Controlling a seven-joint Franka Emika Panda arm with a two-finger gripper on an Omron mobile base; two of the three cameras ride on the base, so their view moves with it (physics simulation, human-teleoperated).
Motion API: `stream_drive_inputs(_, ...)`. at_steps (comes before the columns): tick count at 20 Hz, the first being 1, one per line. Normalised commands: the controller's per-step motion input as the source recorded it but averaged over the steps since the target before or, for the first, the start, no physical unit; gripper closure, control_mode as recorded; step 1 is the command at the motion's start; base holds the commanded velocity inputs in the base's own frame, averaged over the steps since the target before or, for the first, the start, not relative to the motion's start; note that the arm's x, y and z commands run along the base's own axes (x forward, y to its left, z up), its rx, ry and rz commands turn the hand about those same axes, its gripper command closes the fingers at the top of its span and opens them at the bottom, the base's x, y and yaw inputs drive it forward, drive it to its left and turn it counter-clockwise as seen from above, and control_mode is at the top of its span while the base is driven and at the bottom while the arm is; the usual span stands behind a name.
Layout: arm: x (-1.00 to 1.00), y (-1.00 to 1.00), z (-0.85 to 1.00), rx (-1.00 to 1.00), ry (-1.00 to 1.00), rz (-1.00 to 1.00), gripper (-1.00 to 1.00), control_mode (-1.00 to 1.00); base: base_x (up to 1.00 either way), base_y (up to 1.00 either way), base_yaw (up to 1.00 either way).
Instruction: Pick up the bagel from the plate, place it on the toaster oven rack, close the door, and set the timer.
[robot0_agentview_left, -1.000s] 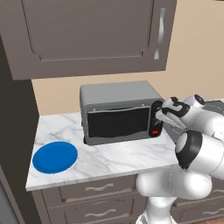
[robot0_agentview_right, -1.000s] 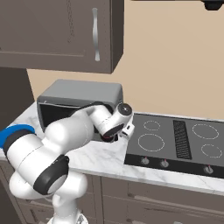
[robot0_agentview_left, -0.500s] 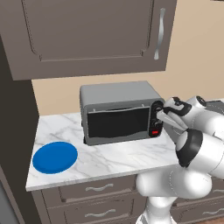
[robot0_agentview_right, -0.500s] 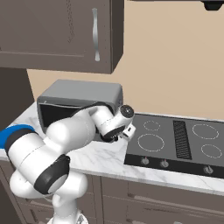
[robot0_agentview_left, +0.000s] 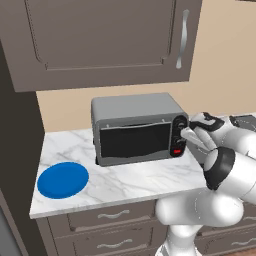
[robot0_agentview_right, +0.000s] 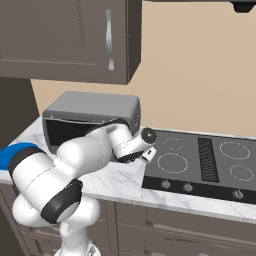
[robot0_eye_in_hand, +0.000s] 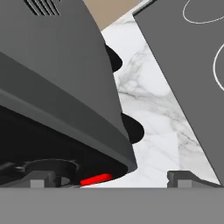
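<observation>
1. Hand view: my gripper (robot0_eye_in_hand: 111, 177) stands with its jaws spread wide and nothing between them, right at the toaster oven's (robot0_agentview_left: 135, 127) control end, where dark feet (robot0_eye_in_hand: 131, 130) stick out sideways over the counter.
2. Left base view: the door (robot0_agentview_left: 134, 141) looks closed; the bagel is not visible to me.
3. Farther left, the plate (robot0_agentview_left: 63, 179) lies bare, well apart.
4. No readable writing.

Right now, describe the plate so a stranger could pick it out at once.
Start at the grey toaster oven on the white marble counter below the wall cabinet. Left of it, near the counter's front edge and apart from the oven, lies the plate: a flat round disc, bright blue.
</observation>
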Motion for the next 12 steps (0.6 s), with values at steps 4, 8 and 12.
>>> stream_drive_inputs(4, -0.13, 0.01, -1.00, 0.00, -0.09, 0.00, -1.00, -1.00, 0.00, 0.00, 0.00)
stream_drive_inputs(8, -0.09, 0.13, -1.00, 0.00, -0.06, 0.00, -1.00, -1.00, 0.00, 0.00, 0.00)
stream_drive_inputs(12, -0.12, 0.31, -1.00, 0.00, -0.01, 0.00, -1.00, -1.00, 0.00, 0.00, 0.00)
